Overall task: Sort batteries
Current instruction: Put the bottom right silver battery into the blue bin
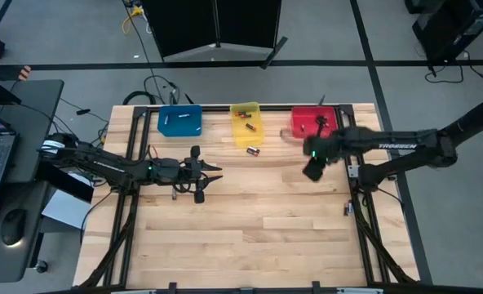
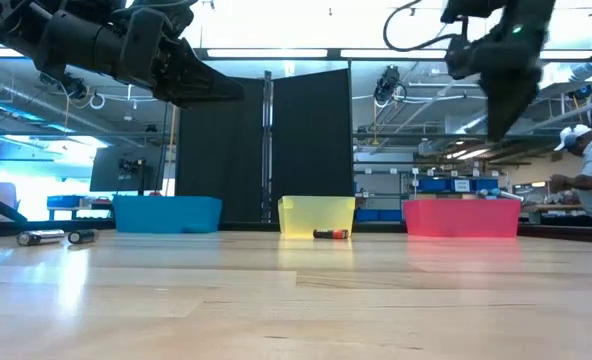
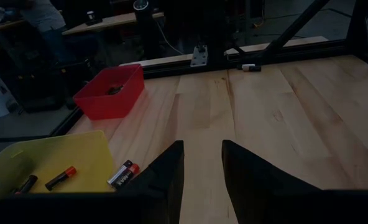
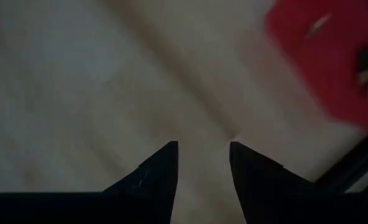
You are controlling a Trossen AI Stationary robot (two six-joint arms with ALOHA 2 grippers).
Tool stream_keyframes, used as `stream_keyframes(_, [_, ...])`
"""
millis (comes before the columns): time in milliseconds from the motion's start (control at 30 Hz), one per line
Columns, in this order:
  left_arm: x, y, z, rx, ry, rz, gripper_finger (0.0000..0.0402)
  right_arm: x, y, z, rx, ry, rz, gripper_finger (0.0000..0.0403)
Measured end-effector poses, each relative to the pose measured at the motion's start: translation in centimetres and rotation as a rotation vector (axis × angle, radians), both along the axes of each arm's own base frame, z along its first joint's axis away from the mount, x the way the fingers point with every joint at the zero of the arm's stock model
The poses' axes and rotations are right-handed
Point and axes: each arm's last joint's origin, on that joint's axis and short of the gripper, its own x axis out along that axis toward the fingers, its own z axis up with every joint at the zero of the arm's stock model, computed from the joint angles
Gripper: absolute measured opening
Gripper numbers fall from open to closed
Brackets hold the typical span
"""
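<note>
Both grippers, left at frame centre-left and right below the red bin, hung spread and empty; the battery beside the yellow bin risked rolling if nudged.

The left arm reaches in from the left edge of the high view, level and straight, its claw near centre-left — fingers parted, nothing between them. The right arm enters from the upper right, elbow bent, its claw at centre-right — fingers parted, empty.
</note>
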Motion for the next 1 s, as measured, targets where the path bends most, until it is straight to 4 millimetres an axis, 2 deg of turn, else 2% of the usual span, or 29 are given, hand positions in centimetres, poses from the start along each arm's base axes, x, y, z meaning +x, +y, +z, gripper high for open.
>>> stream_keyframes(267, [0.0,0.0,0.0,0.001,0.004,0.0,0.0117,1.0,7.1,-3.2,0.277,0.303,0.128,0.0162])
stream_keyframes(467, [0.0,0.0,-0.1,0.001,0.007,0.0,0.0117,1.6,11.1,-7.1,0.353,0.604,0.201,0.0203])
stream_keyframes(667, [0.0,0.0,-0.1,0.001,0.007,0.0,0.0117,1.8,12.5,-10.4,0.343,0.86,0.276,0.026])
stream_keyframes(833, [0.0,0.0,-0.1,0.001,0.009,0.0,0.0117,1.5,12.5,-12.6,0.363,0.946,0.326,0.0289])
stream_keyframes(1000, [0.0,0.0,-0.1,0.001,0.012,0.001,0.0117,0.3,12.0,-13.8,0.386,0.981,0.326,0.0297])
